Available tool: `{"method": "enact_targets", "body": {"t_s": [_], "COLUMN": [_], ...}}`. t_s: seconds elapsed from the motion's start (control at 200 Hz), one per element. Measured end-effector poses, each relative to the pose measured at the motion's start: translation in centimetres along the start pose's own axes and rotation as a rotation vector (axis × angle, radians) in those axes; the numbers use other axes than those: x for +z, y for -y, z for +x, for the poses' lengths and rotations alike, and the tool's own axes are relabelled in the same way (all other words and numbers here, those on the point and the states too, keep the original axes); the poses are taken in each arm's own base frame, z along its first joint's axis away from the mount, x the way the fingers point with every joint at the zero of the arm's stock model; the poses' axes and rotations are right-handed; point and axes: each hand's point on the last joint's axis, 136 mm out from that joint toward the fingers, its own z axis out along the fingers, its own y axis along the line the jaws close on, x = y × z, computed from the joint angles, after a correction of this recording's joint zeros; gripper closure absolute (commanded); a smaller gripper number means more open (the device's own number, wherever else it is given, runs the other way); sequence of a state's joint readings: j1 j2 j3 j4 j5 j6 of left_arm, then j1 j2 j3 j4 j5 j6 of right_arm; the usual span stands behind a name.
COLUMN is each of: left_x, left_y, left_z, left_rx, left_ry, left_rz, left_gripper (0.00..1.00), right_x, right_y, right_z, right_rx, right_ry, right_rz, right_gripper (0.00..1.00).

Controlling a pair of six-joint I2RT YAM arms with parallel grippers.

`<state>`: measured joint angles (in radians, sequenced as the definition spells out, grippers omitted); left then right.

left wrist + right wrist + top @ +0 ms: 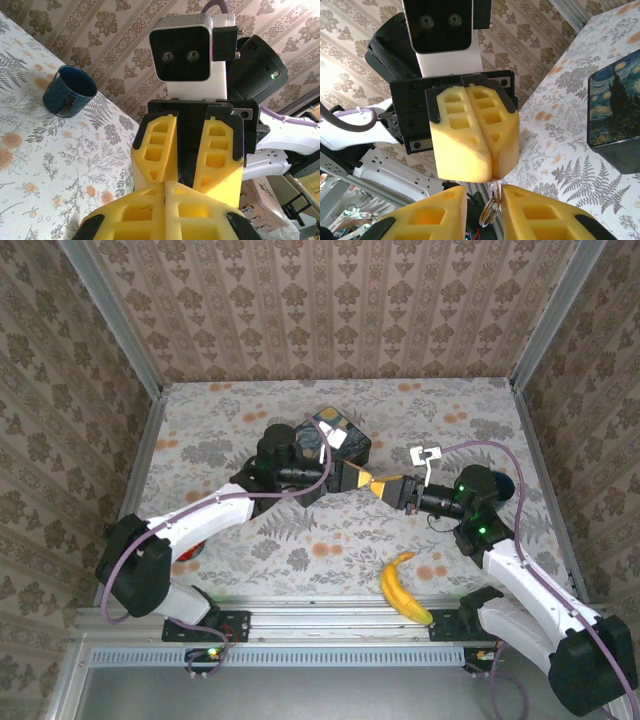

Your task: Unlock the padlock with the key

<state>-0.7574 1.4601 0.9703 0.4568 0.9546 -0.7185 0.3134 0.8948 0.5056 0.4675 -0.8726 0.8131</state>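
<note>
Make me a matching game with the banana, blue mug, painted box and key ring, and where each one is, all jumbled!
1 banana
2 blue mug
3 painted box
4 key ring

A in the gap between the fingers of the right gripper
B in the middle, farthest back
C front edge, by the base of the right arm
D right side, beside the right arm

Pairs: 1-C, 2-D, 3-B, 4-A

The left arm (200, 515) reaches in from the left and the right arm (520, 575) from the right, both stretched high above the table toward the middle. The left pincer (366, 480), fingers pressed together, meets the right pincer (381, 486) tip to tip; the right one's fingers stand narrowly apart.
</note>
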Motion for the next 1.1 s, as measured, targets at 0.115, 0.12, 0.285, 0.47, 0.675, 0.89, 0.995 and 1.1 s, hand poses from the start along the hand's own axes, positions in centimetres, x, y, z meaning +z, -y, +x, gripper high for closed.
{"method": "enact_targets", "body": {"t_s": [0.115, 0.12, 0.285, 0.47, 0.675, 0.89, 0.995, 1.1], "left_x": [0.0, 0.0, 0.0, 0.1, 0.0, -0.5, -0.9, -1.6], "left_y": [0.2, 0.2, 0.3, 0.2, 0.2, 0.1, -0.8, -2.3], "left_z": [0.1, 0.1, 0.1, 0.2, 0.2, -1.0, -2.3, -3.2], "left_rx": [-0.005, -0.005, -0.009, -0.02, -0.02, -0.039, -0.05, -0.068], "left_ry": [-0.005, -0.005, -0.008, -0.012, -0.014, 0.031, 0.091, 0.16], "left_rz": [0.008, 0.009, 0.017, 0.018, 0.021, 0.013, -0.034, -0.142], "left_gripper": [1.0, 1.0, 1.0, 1.0, 1.0, 0.32, 0.18, 0.17], "right_x": [0.1, 0.1, 0.4, 0.5, 0.5, 0.2, -0.2, -0.7], "right_y": [0.0, 0.0, 0.3, 0.3, 0.4, 0.7, 1.5, 2.7], "right_z": [0.1, 0.1, 0.5, 0.7, 0.7, 1.0, 1.2, 1.4], "right_rx": [0.003, 0.003, 0.011, 0.009, 0.01, 0.007, 0.022, 0.051], "right_ry": [-0.004, -0.004, -0.021, -0.027, -0.028, -0.029, -0.018, -0.002], "right_rz": [-0.001, -0.001, -0.001, -0.003, -0.002, 0.033, 0.088, 0.168], "right_gripper": [0.76, 0.76, 0.81, 0.91, 1.0, 1.0, 1.0, 1.0]}}
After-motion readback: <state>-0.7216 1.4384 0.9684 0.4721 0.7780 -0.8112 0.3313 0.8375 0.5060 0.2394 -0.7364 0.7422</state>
